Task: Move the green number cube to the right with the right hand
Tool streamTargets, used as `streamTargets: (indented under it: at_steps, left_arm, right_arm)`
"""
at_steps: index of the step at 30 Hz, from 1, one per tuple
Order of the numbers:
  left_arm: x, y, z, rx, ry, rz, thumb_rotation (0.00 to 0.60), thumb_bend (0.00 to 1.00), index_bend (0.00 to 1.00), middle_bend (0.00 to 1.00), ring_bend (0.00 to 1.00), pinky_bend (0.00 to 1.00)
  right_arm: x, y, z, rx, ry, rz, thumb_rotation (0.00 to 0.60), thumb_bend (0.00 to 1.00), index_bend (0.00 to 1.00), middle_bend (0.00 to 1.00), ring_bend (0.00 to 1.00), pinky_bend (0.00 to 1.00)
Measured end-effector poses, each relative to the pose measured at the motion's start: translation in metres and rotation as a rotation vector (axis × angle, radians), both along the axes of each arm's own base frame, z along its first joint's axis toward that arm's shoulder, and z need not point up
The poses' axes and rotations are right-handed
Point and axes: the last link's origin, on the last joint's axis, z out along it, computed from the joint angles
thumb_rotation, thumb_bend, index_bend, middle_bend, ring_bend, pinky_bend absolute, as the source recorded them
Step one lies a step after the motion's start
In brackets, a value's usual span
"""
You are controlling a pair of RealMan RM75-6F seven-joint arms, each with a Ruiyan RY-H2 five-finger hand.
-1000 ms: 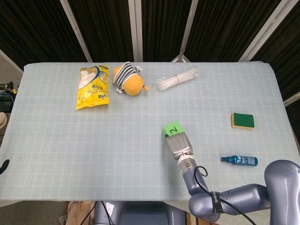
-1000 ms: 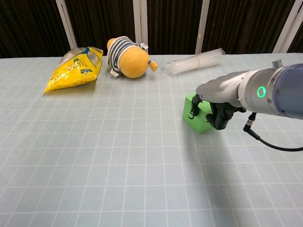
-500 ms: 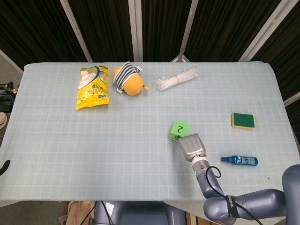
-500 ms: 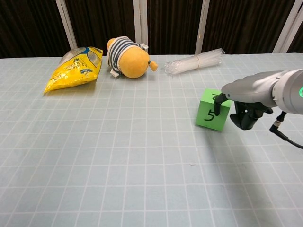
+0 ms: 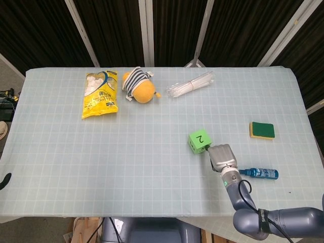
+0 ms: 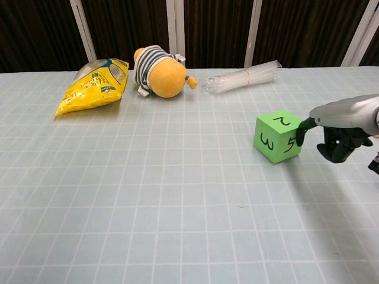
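Note:
The green number cube (image 5: 199,140) (image 6: 277,136) rests on the table right of centre, with 2 on top and 3 and 5 on its near sides. My right hand (image 5: 221,157) (image 6: 334,127) sits just to the cube's right. One fingertip (image 6: 300,131) touches the cube's right face, while the other fingers curl apart from it and hold nothing. Of my left hand (image 5: 4,179), only a dark sliver shows at the left edge of the head view.
At the back lie a yellow snack bag (image 5: 99,93) (image 6: 92,86), a striped plush toy (image 5: 139,86) (image 6: 161,71) and a bundle of clear straws (image 5: 191,85) (image 6: 244,77). A green sponge (image 5: 262,130) and a small blue bottle (image 5: 259,173) lie right of the hand.
My right hand slid the cube rightward. The cube turned, now showing 3 and 5 in front, and stands on the table. The fingers have come off it except one tip.

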Motion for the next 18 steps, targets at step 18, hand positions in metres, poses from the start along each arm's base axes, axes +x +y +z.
streamTargets:
  at_steps: [18]
  left_arm:
    - [0.000, 0.001, -0.002, -0.001, 0.020, 0.002, 0.600, 0.36, 0.01, 0.00, 0.00, 0.00]
  right_arm:
    - [-0.024, -0.024, 0.013, -0.015, -0.012, -0.074, 0.600, 0.71, 0.27, 0.88, 0.88, 0.75]
